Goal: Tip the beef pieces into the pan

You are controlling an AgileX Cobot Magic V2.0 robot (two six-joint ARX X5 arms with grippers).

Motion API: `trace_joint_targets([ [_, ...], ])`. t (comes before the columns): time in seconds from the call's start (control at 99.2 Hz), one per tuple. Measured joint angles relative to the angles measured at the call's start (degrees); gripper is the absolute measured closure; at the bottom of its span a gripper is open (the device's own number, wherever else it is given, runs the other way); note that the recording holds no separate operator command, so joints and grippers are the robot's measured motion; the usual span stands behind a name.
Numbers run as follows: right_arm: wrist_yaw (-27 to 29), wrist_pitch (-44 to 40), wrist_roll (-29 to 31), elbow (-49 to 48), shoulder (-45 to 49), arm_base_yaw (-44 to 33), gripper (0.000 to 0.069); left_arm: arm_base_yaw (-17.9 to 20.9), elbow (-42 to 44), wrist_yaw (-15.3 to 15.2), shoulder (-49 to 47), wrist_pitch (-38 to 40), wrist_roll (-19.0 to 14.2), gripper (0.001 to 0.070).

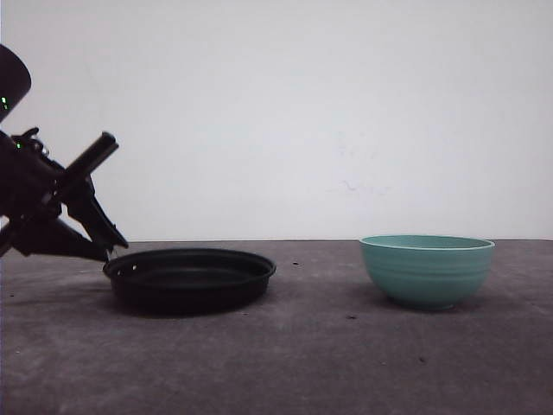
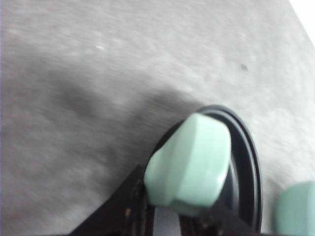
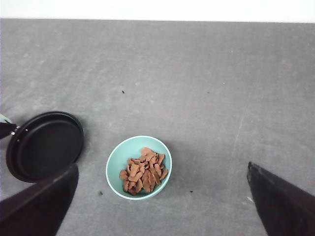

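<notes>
The black pan (image 1: 190,277) rests on the grey table at the left, with nothing in it. Its mint-green handle (image 2: 189,164) sits between the fingers of my left gripper (image 2: 172,196), which is shut on it at the pan's left rim (image 1: 108,251). The beef pieces (image 3: 143,169) lie heaped in the teal bowl (image 3: 118,164), which stands upright to the right of the pan (image 3: 47,145). My right gripper (image 3: 162,166) hangs open high above the bowl, its fingers (image 3: 39,206) spread wide and holding nothing.
The teal bowl (image 1: 427,270) stands less than half a pan's width right of the pan. The grey table (image 1: 328,363) has a few dark specks in front of both. A white wall runs along the table's far edge.
</notes>
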Motion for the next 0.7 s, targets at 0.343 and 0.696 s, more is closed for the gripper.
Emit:
trace_joint_targets([
  [0.343, -6.56, 10.60, -0.20, -9.68, 16.44, 0.00, 0.0038, -6.40, 0.00, -2.49, -19.65, -15.10, 0.33, 0.0653],
  [0.696, -8.90, 18.45, -0.24, -10.25, 38.07, 0.00, 0.0288, -8.48, 0.00, -2.45, -29.68, -21.27, 1.05, 0.0653],
])
